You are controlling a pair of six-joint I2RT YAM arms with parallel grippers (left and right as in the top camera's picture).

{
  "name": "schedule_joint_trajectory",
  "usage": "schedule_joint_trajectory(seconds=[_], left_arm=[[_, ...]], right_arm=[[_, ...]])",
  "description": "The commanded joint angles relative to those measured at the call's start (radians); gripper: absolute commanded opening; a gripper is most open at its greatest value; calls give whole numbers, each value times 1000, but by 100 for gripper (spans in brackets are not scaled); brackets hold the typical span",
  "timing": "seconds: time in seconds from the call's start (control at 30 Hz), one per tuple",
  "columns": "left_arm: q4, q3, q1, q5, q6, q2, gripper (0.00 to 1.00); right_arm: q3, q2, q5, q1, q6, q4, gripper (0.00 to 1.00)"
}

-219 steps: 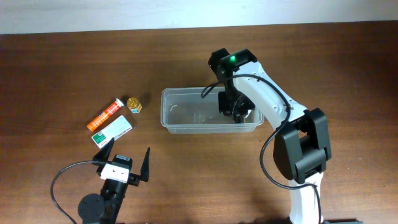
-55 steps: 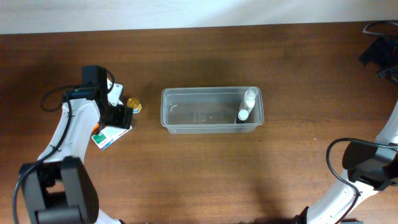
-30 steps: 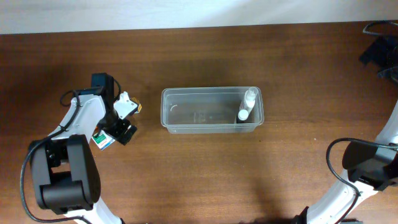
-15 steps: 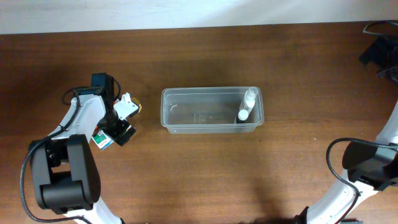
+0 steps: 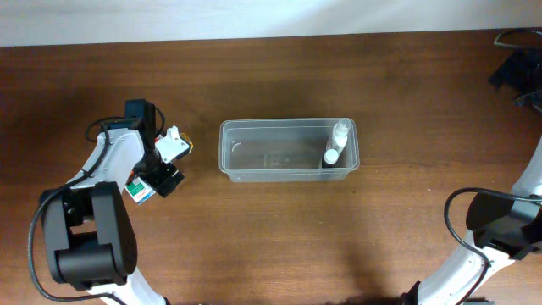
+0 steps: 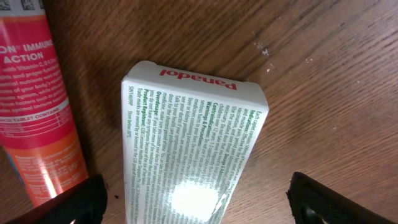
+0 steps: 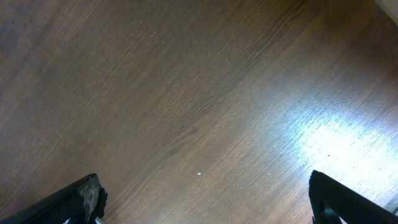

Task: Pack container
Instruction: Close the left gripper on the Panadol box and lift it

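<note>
Your table (image 5: pixel 279 246) carries both arms. The left arm (image 5: pixel 106 165) bends over the left side, and the left gripper (image 6: pixel 198 200) points down, its fingers apart astride the box with wood showing on either side. The right arm (image 5: pixel 529 182) reaches toward the far right edge, and the right gripper (image 7: pixel 205 199) is spread wide above the wood. One container (image 5: pixel 254 148) sits mid-table. One green-and-white box (image 6: pixel 193 143) lies flat, with one orange tube (image 6: pixel 34 112) just beside it. One white bottle rests in the container's right end.
</note>
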Motion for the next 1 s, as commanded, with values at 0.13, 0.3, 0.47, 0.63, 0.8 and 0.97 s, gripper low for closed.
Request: schedule_joint_trajectory(seconds=[0.13, 0.3, 0.47, 0.63, 0.8, 0.97], left_arm=[[2, -3, 2, 15, 7, 66, 93], [15, -3, 2, 31, -14, 92, 93], [26, -3, 2, 81, -38, 92, 85], [27, -3, 2, 155, -58, 92, 66], [42, -3, 2, 155, -154, 92, 55], [60, -3, 2, 154, -294, 92, 52]], right_arm=[[13, -19, 16, -3, -6, -5, 98], [13, -19, 16, -3, -6, -5, 98], [13, -19, 16, -3, -6, -5, 98], [13, -19, 16, -3, -6, -5, 98], [13, -19, 16, -3, -6, -5, 98], [13, -19, 16, -3, -6, -5, 98]])
